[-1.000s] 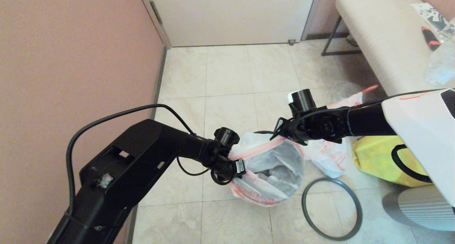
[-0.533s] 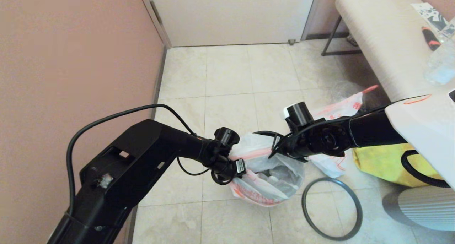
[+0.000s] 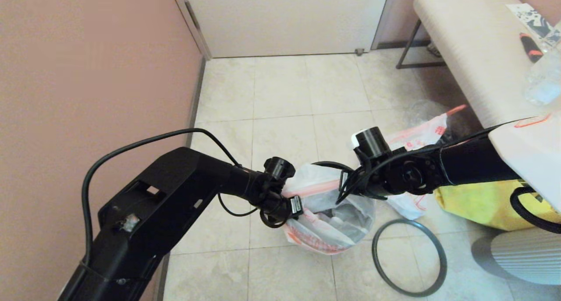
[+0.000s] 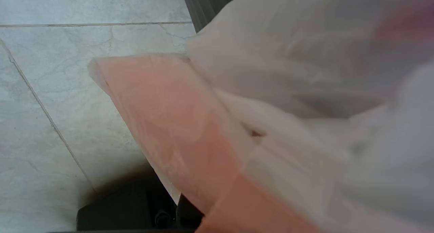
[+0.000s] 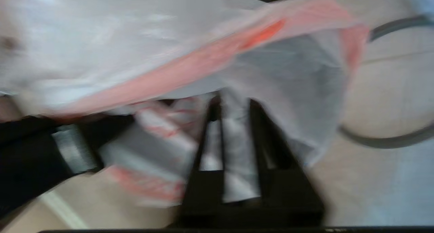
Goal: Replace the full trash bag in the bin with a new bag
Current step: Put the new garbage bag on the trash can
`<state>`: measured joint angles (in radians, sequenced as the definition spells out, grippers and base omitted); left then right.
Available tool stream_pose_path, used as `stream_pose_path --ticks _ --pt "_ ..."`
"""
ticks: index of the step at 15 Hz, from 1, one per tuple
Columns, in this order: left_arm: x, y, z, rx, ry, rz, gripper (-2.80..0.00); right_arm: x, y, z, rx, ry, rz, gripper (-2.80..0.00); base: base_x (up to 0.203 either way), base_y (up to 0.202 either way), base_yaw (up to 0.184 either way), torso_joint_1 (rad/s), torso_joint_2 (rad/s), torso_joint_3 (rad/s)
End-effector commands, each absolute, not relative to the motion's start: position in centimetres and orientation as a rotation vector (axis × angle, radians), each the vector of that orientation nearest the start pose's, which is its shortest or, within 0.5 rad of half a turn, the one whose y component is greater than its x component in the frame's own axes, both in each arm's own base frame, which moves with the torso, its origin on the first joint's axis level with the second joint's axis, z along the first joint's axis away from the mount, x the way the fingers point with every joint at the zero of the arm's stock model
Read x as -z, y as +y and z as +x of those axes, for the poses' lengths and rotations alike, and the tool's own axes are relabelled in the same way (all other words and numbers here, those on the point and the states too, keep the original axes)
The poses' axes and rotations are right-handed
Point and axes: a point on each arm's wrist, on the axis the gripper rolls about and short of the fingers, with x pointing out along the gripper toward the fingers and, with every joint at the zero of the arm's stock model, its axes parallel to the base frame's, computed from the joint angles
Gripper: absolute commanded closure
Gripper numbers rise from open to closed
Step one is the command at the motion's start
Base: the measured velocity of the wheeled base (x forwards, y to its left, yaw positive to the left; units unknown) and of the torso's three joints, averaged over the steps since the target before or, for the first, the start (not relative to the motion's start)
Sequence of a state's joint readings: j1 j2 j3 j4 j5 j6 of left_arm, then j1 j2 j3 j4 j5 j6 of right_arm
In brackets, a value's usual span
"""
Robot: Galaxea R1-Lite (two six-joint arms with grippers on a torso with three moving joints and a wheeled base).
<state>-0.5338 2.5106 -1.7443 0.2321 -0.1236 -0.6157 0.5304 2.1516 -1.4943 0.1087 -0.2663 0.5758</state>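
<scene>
The new bag (image 3: pixel 320 191), white with a pink-orange edge band, is draped over the bin; only the bin's dark shape (image 3: pixel 348 217) shows through the film. My left gripper (image 3: pixel 292 204) sits at the bag's left rim, shut on the band. In the left wrist view the new bag (image 4: pixel 169 124) hides the jaws. My right gripper (image 3: pixel 344 189) is at the bag's mouth. In its wrist view the right gripper (image 5: pixel 234 102) is open, with white film of the new bag (image 5: pixel 135 39) between its fingers. The full trash bag (image 3: pixel 410 202) lies behind the right arm.
The grey hoop (image 3: pixel 374 253) lies flat on the floor tiles right of the bin, also seen as the hoop (image 5: pixel 390 143). A yellow tote (image 3: pixel 469 196) stands further right. A cream bench (image 3: pixel 464 47) is at the back right, a pink wall (image 3: pixel 87 73) close on the left.
My right arm has shifted sideways, with its gripper still at about the same height, at the new bag's mouth. The left arm and the hoop have not moved.
</scene>
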Motion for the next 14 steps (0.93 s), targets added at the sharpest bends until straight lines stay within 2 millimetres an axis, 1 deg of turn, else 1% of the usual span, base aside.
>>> stream_pose_path --ticks 1,3,5,7,14 --pt "-2.4 -24.5 40.8 0.271 1.136 -0.341 0.00 -12.5 21.4 37.0 -0.030 0.760 0.278 -2.80 0.000 0.000 0.000 0.000 0.00 0.000" --pt "-2.3 -24.5 40.8 0.270 1.137 -0.339 0.00 -12.9 21.7 37.3 -0.080 0.756 0.409 -2.80 0.000 0.000 0.000 0.000 0.00 0.000" --pt "-2.3 -24.5 40.8 0.268 1.136 -0.339 0.00 -12.9 21.9 38.1 -0.098 0.698 0.483 -2.80 0.000 0.000 0.000 0.000 0.00 0.000" --pt "-2.3 -24.5 40.8 0.268 1.136 -0.339 0.00 -12.9 21.9 38.6 -0.098 0.681 0.501 -2.80 0.000 0.000 0.000 0.000 0.00 0.000" --pt "-2.3 -24.4 40.8 0.267 1.136 -0.340 0.00 -11.2 22.6 39.7 -0.086 0.701 0.513 -2.80 0.000 0.000 0.000 0.000 0.00 0.000"
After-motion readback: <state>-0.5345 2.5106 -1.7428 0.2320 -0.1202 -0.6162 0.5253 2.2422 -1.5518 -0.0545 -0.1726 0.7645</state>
